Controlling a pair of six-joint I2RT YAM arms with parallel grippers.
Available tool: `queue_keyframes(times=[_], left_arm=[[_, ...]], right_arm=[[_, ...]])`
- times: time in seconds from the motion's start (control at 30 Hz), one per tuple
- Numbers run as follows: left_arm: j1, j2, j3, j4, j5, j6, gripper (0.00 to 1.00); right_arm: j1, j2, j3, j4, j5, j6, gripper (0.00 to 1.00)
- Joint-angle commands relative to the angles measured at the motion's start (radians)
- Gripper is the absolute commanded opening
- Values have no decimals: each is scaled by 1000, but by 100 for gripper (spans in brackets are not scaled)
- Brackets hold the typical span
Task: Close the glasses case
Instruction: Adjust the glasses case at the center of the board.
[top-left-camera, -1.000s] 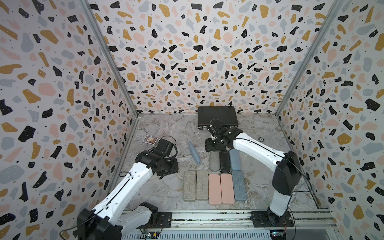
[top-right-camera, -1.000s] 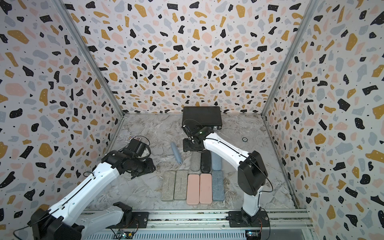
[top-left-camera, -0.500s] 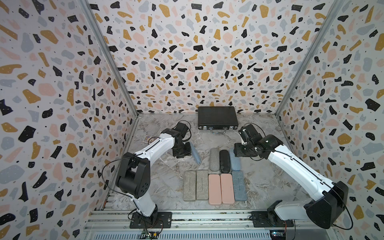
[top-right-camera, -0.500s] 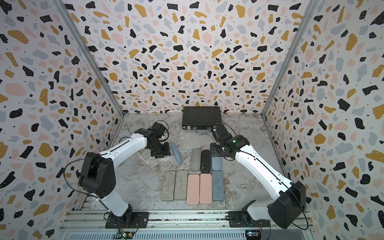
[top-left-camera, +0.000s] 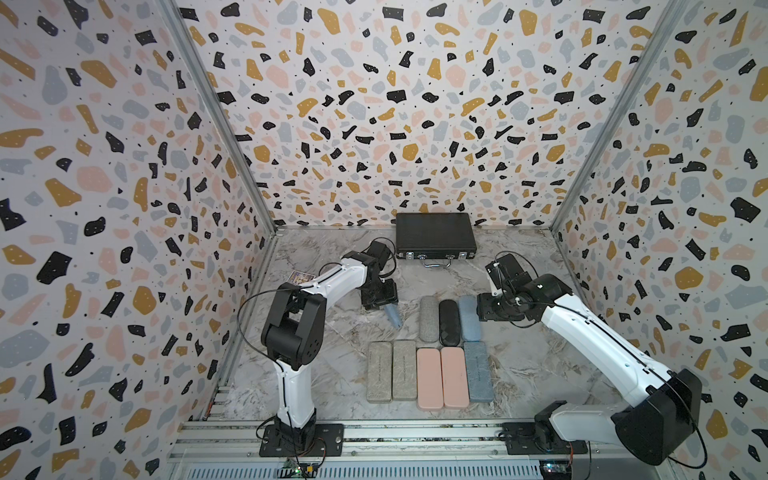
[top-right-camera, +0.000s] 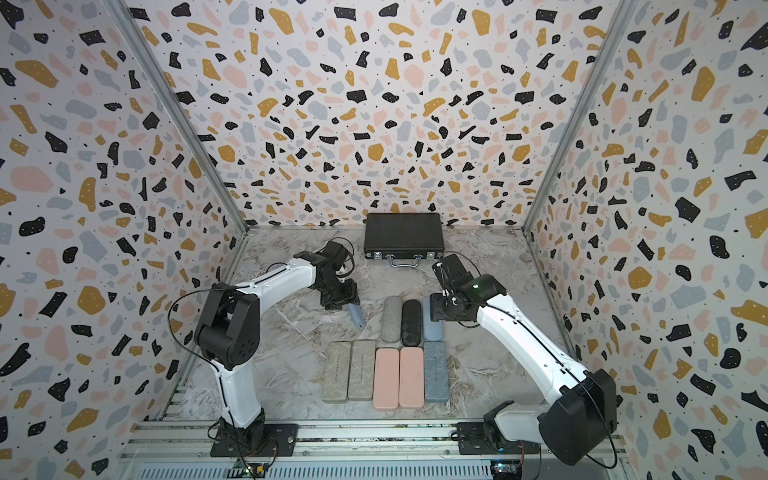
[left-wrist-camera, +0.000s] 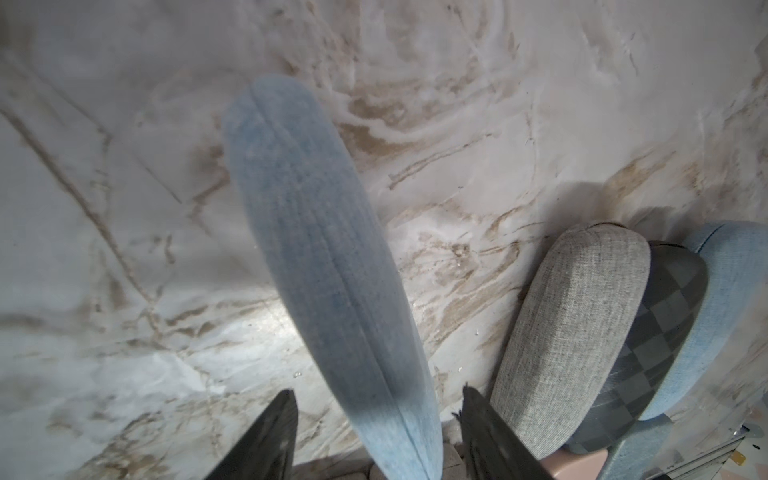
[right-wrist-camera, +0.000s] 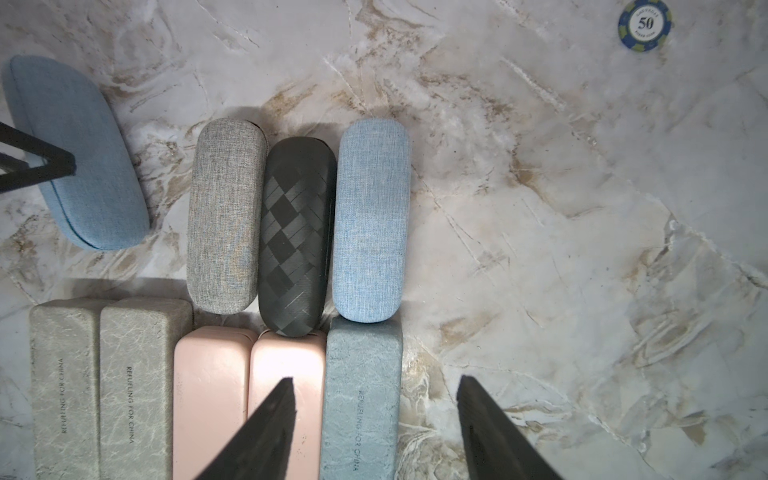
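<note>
The glasses case (top-left-camera: 393, 316) is the light-blue fabric one lying alone and slanted on the marble floor, left of the rows of cases. Its lid sits down on its base, with only a thin seam showing (left-wrist-camera: 320, 257) (right-wrist-camera: 79, 153). My left gripper (top-left-camera: 384, 302) (left-wrist-camera: 376, 395) hovers over the case's far end. Its jaws are open on either side of the case, with floor showing in both gaps. My right gripper (top-left-camera: 484, 308) (right-wrist-camera: 374, 380) hangs open over the right side of the rows, holding nothing.
Grey fabric (top-left-camera: 429, 318), black woven (top-left-camera: 449, 322) and blue fabric (top-left-camera: 469, 318) cases lie side by side. Several flat grey, pink (top-left-camera: 441, 376) and blue-grey cases lie in front of them. A black briefcase (top-left-camera: 434, 239) sits at the back wall. A poker chip (right-wrist-camera: 645, 25) lies to the right.
Over the last second the left arm swung in from the left side onto the blue case and the right arm pulled back to the right. The left jaws have spread wider.
</note>
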Motion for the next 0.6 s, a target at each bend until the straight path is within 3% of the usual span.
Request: queue_keyframes(times=[0.0,0.23,0.57], left_arm=[[-2,-1,2,23,2,2,60],[-2,-21,-56,51,-10,-2,38],[21,-100,-214,130,1,-26,35]], right_arm=[[-4,-20,-7,-26,-8,-4,64],[-4,-12,-15,-21,-13,14,64],[-4,2,-11,-20,-34,26,64]])
